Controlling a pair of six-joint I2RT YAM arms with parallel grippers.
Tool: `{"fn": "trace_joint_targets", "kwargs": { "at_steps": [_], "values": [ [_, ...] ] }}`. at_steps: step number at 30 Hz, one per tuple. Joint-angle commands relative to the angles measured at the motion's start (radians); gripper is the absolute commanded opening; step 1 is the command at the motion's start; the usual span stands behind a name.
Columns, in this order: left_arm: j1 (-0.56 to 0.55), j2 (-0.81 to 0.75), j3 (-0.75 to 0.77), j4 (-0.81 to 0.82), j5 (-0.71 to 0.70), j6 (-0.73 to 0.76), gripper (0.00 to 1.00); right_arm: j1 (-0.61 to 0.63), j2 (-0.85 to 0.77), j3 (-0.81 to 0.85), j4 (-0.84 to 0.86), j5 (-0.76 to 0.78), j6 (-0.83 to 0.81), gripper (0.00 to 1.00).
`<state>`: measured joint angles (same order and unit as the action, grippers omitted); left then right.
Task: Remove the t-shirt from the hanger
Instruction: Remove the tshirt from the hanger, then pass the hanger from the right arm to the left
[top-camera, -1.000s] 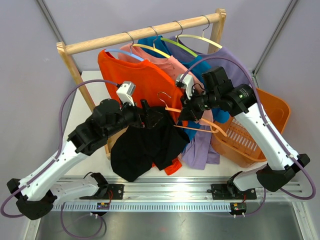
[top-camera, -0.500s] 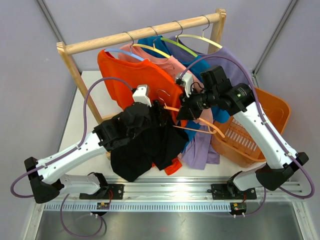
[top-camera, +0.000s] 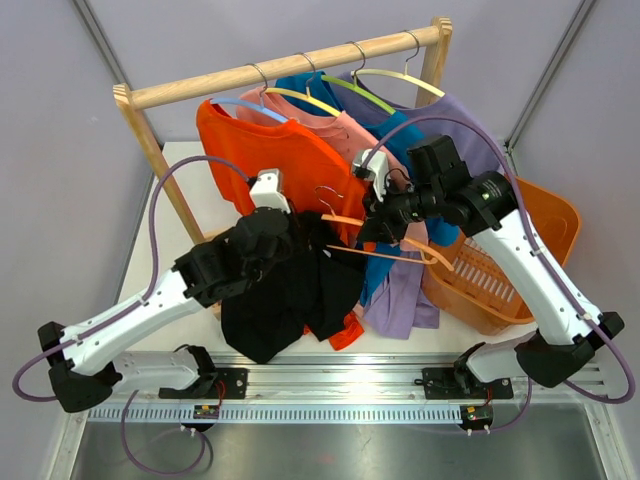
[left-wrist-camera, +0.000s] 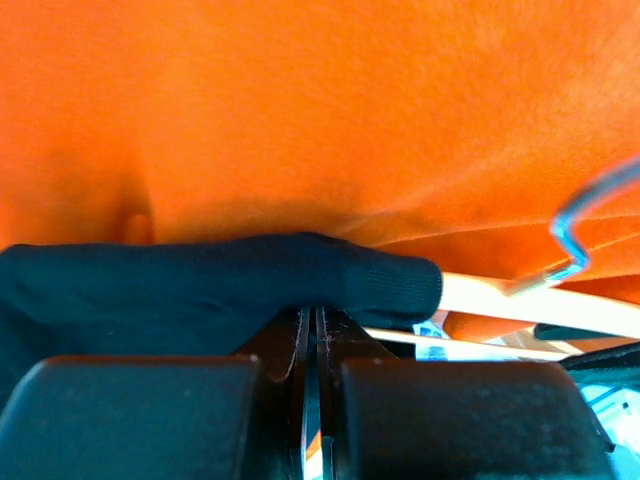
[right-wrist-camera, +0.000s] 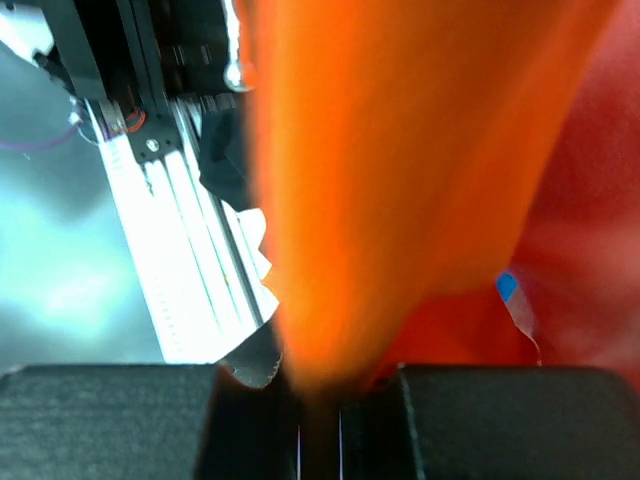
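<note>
The left gripper (left-wrist-camera: 311, 330) is pressed together and pinches a fold of the black t-shirt (top-camera: 280, 300). The t-shirt droops in a bunch at one end of the orange hanger (top-camera: 400, 256), over the desk (top-camera: 183, 165). The right gripper (top-camera: 372, 222) is closed tight on the hanger and holds it up in the air near the orange basket (top-camera: 530, 250), while an orange shirt (top-camera: 255, 150) and other shirts hang behind on the wooden rack (top-camera: 290, 66).

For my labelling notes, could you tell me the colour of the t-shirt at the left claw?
The t-shirt is black, clearest in the top external view.
</note>
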<state>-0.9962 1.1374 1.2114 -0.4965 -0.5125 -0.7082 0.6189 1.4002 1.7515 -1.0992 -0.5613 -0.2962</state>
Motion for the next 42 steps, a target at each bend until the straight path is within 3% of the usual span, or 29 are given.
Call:
{"fn": "trace_joint_targets", "kwargs": {
  "at_steps": [1, 9, 19, 31, 37, 39, 41, 42],
  "values": [
    [0.001, -0.106, 0.010, -0.032, -0.121, 0.006, 0.00, -0.002, -0.078, -0.004, -0.014, -0.012, -0.138, 0.00],
    [0.060, -0.237, -0.128, -0.139, -0.130, -0.031, 0.00, -0.047, -0.182, -0.083, -0.082, -0.064, -0.366, 0.00],
    [0.185, -0.287, -0.191, -0.159, -0.035, 0.013, 0.00, -0.096, -0.280, -0.130, -0.139, -0.127, -0.481, 0.00],
    [0.257, -0.284, -0.243, -0.140, 0.152, 0.065, 0.00, -0.117, -0.337, -0.038, -0.024, -0.192, -0.373, 0.00],
    [0.260, -0.337, -0.303, -0.054, 0.254, 0.107, 0.00, -0.117, -0.314, -0.004, 0.019, -0.158, -0.305, 0.00],
    [0.260, -0.370, -0.337, 0.011, 0.308, 0.134, 0.04, -0.119, -0.296, 0.002, 0.027, -0.144, -0.279, 0.00],
    [0.260, -0.393, -0.366, 0.050, 0.405, 0.186, 0.15, -0.119, -0.285, 0.005, 0.032, -0.137, -0.268, 0.00],
    [0.260, -0.407, -0.371, 0.064, 0.437, 0.203, 0.31, -0.117, -0.271, 0.009, 0.029, -0.137, -0.261, 0.00]
  ]
}}
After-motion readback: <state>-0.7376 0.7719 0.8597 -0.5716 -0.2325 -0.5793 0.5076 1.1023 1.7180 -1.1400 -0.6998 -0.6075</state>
